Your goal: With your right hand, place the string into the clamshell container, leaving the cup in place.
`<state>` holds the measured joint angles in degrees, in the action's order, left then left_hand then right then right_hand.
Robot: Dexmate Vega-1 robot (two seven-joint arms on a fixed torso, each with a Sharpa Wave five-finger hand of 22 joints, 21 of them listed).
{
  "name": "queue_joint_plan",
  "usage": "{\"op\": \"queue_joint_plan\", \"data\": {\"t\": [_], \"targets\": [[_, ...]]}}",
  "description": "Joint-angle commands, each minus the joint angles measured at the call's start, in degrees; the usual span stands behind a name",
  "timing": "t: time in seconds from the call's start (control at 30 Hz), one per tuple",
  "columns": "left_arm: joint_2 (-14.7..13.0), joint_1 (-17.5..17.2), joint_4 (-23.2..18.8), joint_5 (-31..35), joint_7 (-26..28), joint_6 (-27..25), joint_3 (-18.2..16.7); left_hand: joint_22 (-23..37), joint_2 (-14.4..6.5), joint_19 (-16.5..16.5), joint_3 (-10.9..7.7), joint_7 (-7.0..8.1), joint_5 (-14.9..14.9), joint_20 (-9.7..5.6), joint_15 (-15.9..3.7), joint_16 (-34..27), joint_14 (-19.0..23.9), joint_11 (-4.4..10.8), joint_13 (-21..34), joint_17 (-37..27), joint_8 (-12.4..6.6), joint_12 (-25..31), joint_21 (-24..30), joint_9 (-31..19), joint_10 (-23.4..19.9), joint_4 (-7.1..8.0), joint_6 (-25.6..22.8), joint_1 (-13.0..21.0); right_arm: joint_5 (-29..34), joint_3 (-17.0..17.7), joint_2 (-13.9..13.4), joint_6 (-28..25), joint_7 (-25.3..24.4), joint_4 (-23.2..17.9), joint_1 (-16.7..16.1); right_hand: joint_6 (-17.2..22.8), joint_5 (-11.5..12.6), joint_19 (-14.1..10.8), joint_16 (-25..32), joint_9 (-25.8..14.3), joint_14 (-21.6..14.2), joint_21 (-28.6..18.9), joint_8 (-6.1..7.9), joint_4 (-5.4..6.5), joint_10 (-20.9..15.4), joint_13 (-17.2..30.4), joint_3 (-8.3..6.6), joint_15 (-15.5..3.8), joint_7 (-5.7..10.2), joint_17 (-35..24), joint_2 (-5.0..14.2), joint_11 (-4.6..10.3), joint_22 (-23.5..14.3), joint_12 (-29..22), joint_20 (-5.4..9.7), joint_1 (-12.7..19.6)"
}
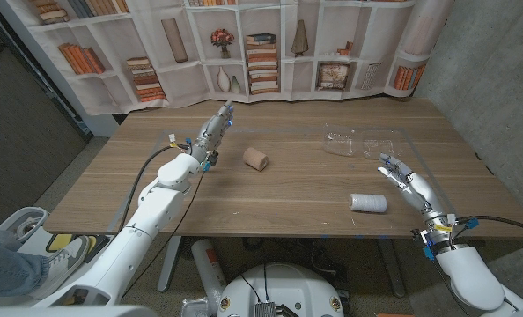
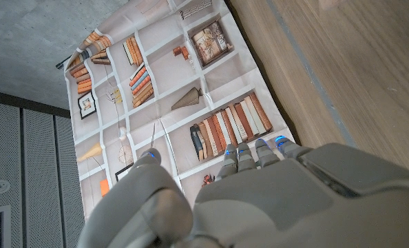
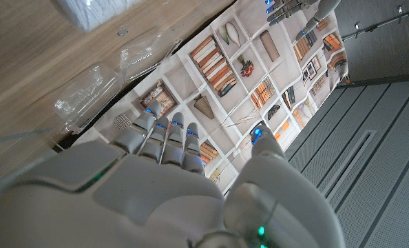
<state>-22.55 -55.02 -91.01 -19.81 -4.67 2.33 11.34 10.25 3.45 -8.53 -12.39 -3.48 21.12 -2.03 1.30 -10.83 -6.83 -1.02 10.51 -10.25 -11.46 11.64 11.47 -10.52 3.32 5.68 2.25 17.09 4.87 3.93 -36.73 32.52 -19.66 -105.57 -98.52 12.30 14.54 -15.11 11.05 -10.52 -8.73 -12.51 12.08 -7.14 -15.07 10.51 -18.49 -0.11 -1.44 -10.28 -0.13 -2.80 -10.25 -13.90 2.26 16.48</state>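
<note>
Head view: string spool [image 1: 368, 203] lies on its side, lower right of the wooden table [image 1: 279, 189], just left of the right hand [image 1: 405, 180]. Right hand is empty, fingers spread, raised above the table at right, between the spool and the clear clamshell container [image 1: 360, 143], which sits open at upper right. Brown cup [image 1: 256, 158] lies tipped over at centre, well apart from the spool. Left hand [image 1: 211, 132] sits upper left of centre, fingers straight and together, holding nothing. Bookshelf backdrop [image 1: 244, 44] runs along the top.

Left wrist view: left hand [image 2: 273, 196] with fingers extended, empty; backdrop and table [image 2: 356, 62] beyond.

Right wrist view: right hand [image 3: 170, 186] open, nothing held; container [image 3: 105, 79] ahead of the fingertips, spool [image 3: 98, 10] at the top edge.
</note>
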Motion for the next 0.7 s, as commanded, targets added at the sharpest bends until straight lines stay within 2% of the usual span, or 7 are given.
{"op": "queue_joint_plan", "data": {"t": [0.03,0.4,0.7], "targets": [[0.8,0.6,1.3,0.0,-0.2,0.6,0.5,0.1,-0.4,-0.5,0.27,-0.16,0.5,-0.05,-0.01,0.1,0.0,-0.09,0.1,-0.2,0.07,0.0,-0.1,-0.2,-0.3,0.06,-0.6,0.3,9.5,2.2,0.8,-2.9,-4.0,-2.6,-2.2,0.6,0.4,-0.7,0.2,-0.3,-0.7,0.1,0.35,-0.31,-0.5,0.1,0.03,-0.35,0.22,-0.1,-0.64,0.23,-0.1,-0.1,1.53,0.3],[1.1,1.1,2.4,0.2,-0.5,0.6,0.9,0.1,-0.4,-0.6,0.43,-0.19,0.5,0.03,-0.02,0.1,-0.1,-0.15,0.2,-0.2,0.08,0.0,0.0,-0.2,-0.3,0.06,-0.7,0.3,14.8,2.9,0.5,-6.1,-5.7,-4.8,-3.4,0.8,0.6,-0.9,0.2,-0.3,-1.1,0.2,0.27,-0.59,-1.0,0.2,0.27,-0.61,0.43,-0.1,-1.32,0.53,-0.1,-0.2,1.53,0.4],[1.4,1.7,3.3,0.1,-0.9,1.0,0.8,0.1,-0.5,-0.6,0.52,-0.14,0.5,0.06,-0.01,0.1,-0.1,-0.05,0.2,-0.2,0.09,-0.1,0.0,-0.2,-0.3,0.06,-0.7,0.3,19.9,3.4,0.3,-11.4,-6.8,-8.5,-4.9,0.7,0.8,-0.9,0.1,-0.3,-1.2,0.3,0.13,-0.76,-1.0,0.2,0.34,-0.82,0.63,-0.1,-1.64,0.53,-0.1,-0.1,1.51,0.6]]}}
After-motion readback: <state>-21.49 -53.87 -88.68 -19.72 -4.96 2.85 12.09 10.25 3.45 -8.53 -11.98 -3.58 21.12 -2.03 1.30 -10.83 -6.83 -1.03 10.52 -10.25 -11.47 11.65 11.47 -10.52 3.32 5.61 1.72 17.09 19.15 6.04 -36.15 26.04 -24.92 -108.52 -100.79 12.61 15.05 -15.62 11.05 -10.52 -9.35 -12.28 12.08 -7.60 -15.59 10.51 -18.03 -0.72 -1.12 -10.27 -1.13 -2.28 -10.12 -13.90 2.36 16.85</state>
